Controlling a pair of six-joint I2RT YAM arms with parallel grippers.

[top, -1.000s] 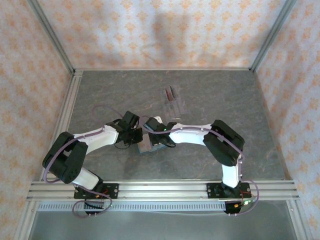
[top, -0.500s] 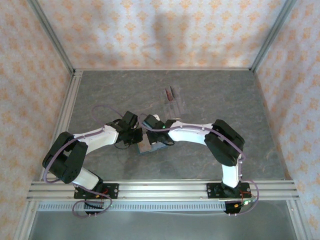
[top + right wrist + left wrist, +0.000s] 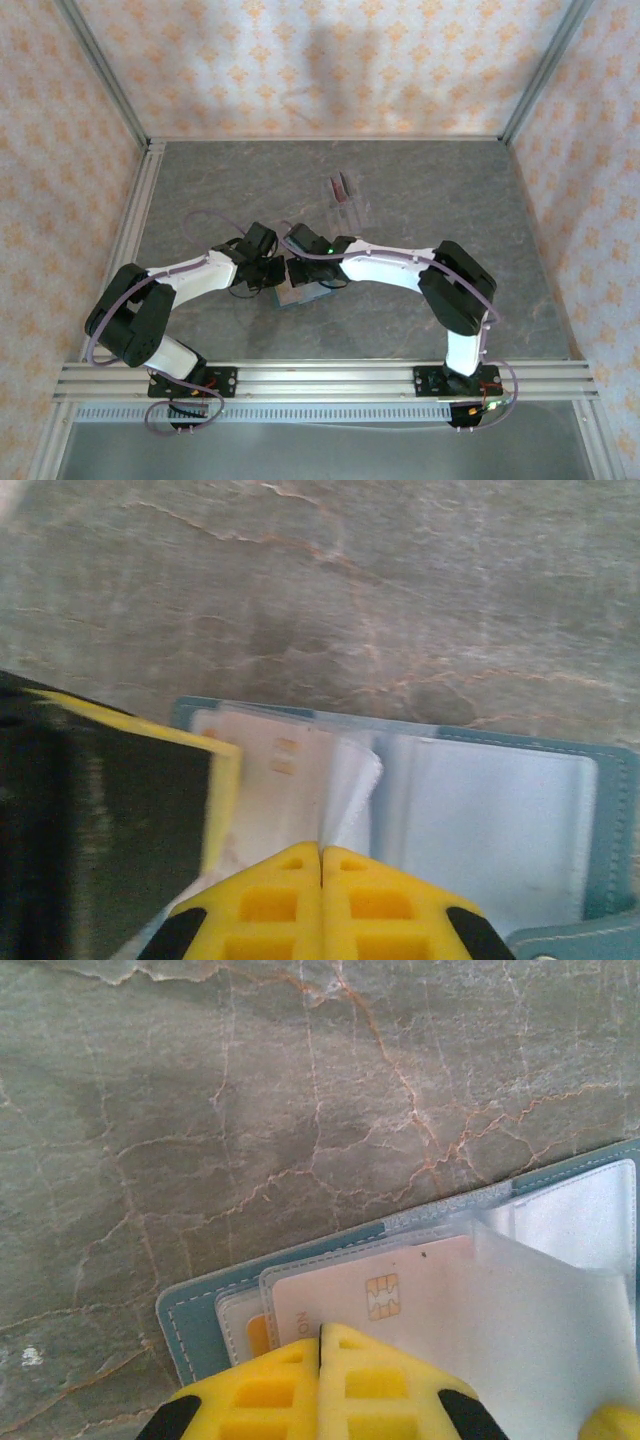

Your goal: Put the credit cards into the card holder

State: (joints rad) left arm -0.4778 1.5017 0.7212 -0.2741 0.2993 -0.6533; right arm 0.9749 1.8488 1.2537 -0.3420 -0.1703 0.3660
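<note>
both jaw pairs together: left gripper (image 3: 320,1332), right gripper (image 3: 321,854) over open card holder (image 3: 188,1312). credit card (image 3: 335,1285) just ahead of left jaws, partly sleeved. insertion step; next likely needs deeper push.

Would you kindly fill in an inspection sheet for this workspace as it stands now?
Surface: grey veined table, no spills seen.
Job's things: teal card holder lying open, with a pale chip card on it; dark cards standing in a clear rack.
Clutter: nothing seen.
Grippers: left gripper and right gripper, fingers shut, both over the holder.
Cables: lilac cables looped along the arms.
Surroundings: patterned walls, aluminium frame.
</note>
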